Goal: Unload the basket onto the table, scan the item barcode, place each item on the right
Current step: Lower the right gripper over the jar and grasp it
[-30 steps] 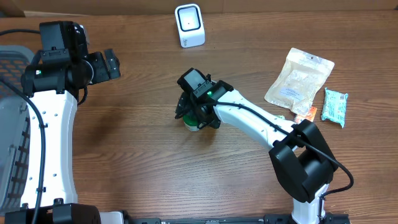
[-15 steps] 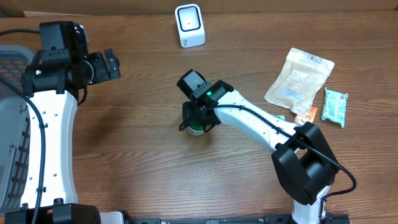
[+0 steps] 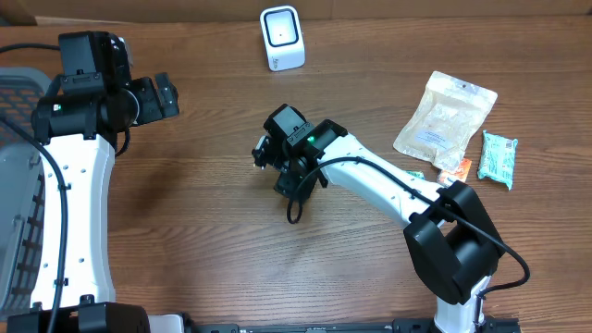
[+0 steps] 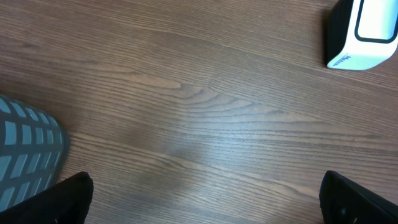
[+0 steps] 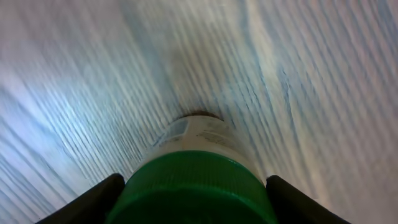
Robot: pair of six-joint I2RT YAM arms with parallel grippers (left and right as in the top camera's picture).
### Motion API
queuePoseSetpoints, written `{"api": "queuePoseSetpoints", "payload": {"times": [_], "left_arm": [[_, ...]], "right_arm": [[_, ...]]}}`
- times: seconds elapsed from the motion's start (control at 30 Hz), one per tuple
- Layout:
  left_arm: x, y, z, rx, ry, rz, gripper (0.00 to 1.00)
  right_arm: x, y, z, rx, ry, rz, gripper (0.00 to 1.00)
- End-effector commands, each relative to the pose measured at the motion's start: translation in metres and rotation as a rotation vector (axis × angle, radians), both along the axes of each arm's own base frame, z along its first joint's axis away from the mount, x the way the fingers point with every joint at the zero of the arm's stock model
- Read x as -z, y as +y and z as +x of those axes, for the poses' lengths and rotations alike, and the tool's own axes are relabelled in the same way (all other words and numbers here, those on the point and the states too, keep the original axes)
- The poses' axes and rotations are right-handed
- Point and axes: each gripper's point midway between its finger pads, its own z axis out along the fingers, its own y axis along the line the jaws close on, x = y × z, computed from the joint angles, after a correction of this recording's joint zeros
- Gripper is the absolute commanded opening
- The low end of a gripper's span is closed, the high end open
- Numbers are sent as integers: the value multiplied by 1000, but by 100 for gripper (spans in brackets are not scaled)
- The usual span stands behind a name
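Left arm (image 3: 79, 176) and right arm (image 3: 375, 183): white moulded shells, black joint housings (image 3: 449, 242), external black cables (image 3: 59, 213). Left gripper (image 3: 166, 97) black. Green indicator lamp (image 3: 313, 140) lit.

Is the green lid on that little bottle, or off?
On. The right wrist view shows the green lid seated on top of the white bottle.

A mock shop checkout: wooden table (image 3: 213, 250) with a barcode scanner (image 3: 282, 37), packaged goods (image 3: 444, 116) and a grey basket (image 3: 18, 92).

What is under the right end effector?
A green-capped white plastic bottle, gripped by the right end effector, seen only in its wrist view. Overhead, the arm covers it.
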Motion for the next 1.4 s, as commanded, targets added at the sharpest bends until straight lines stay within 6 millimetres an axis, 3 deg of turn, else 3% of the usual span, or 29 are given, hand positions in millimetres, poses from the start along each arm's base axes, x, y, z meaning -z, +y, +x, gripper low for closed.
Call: {"api": "queuePoseSetpoints", "payload": {"times": [0.0, 0.13, 0.3, 0.4, 0.43, 0.47, 0.6, 0.7, 0.87, 0.97, 1.03, 1.37], "left_arm": [[-7, 4, 0, 0, -14, 22, 100], [-7, 4, 0, 0, -14, 21, 100], [-7, 4, 0, 0, -15, 22, 100], [-7, 4, 0, 0, -15, 22, 100], [-7, 4, 0, 0, -15, 22, 99], [-7, 4, 0, 0, -14, 21, 100], [-7, 4, 0, 0, -14, 22, 100], [-7, 4, 0, 0, -15, 22, 100], [-7, 4, 0, 0, -14, 21, 100], [-7, 4, 0, 0, -14, 22, 100], [-7, 4, 0, 0, -14, 22, 100], [-7, 4, 0, 0, -14, 21, 100]], "right_arm": [[5, -5, 0, -325, -61, -79, 71], [5, -5, 0, -429, -79, -94, 71], [5, -6, -1, -428, -74, -96, 72], [2, -6, -3, -380, -57, -85, 82], [-3, -4, -3, -325, -49, -65, 98], [-8, -2, -3, -288, -43, -49, 100], [-51, 13, 5, 184, 11, 108, 100], [-65, 13, 7, 503, 74, 174, 100], [-58, 6, 4, 799, 149, 183, 100], [-49, -9, 9, 1106, 141, 178, 100], [-43, -12, 10, 1168, 138, 182, 99], [-16, -25, 11, 1112, 75, 115, 95]]}}
